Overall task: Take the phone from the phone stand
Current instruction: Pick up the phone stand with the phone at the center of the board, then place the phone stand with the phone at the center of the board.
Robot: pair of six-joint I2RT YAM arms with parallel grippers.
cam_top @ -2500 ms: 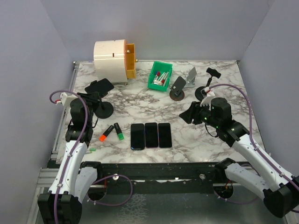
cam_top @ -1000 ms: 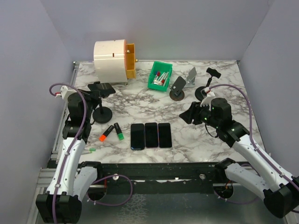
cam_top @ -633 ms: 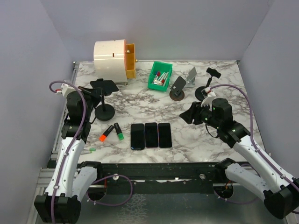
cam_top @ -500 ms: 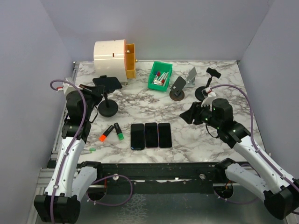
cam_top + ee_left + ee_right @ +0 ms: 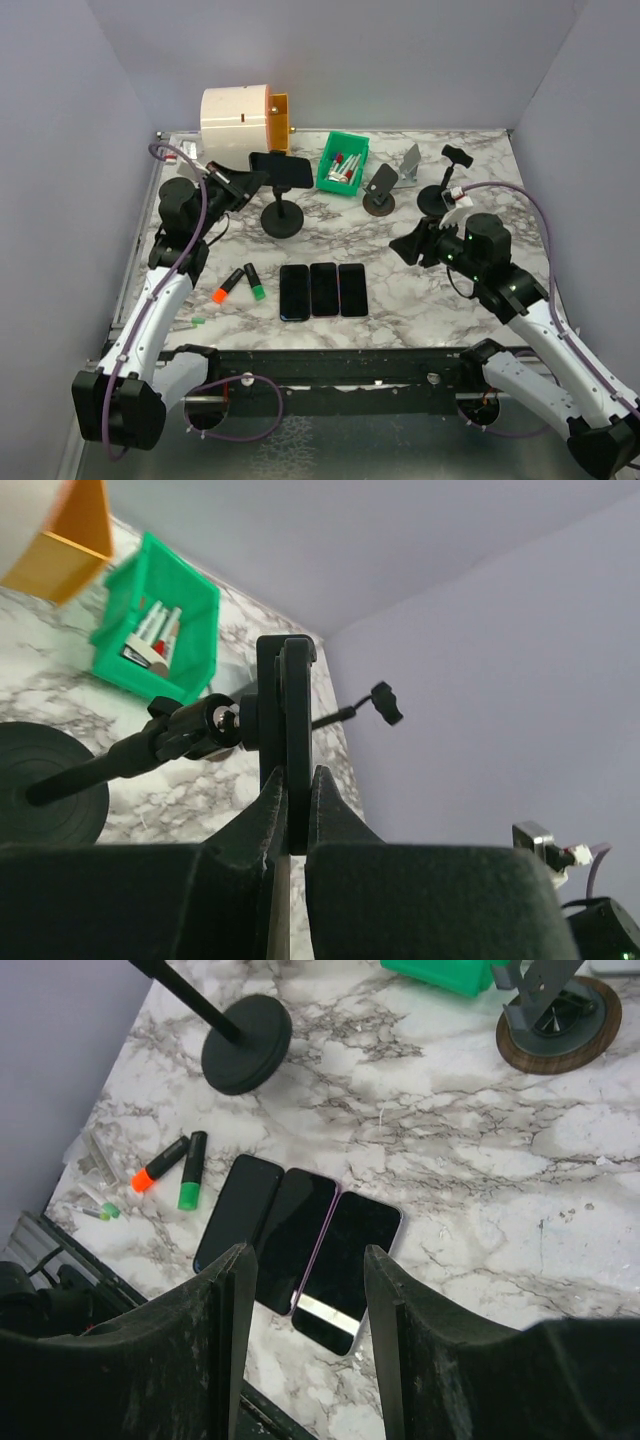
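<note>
Marble tabletop (image 5: 420, 310); phone (image 5: 297, 705) edge-on between left gripper's (image 5: 297, 780) tight jaws

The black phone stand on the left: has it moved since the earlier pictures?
Yes. The stand has moved right, toward the green bin, with the left gripper shut on its phone.

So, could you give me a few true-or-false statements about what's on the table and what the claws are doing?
1. The left claw is shut on the phone that sits in the stand. True.
2. The right claw holds a phone. False: it is open and holds nothing.
3. Three phones lie flat side by side. True.
4. The green bin is empty. False: small items lie inside it.
5. Both markers have orange caps. False: there is an orange-capped marker and a green-capped marker.
</note>
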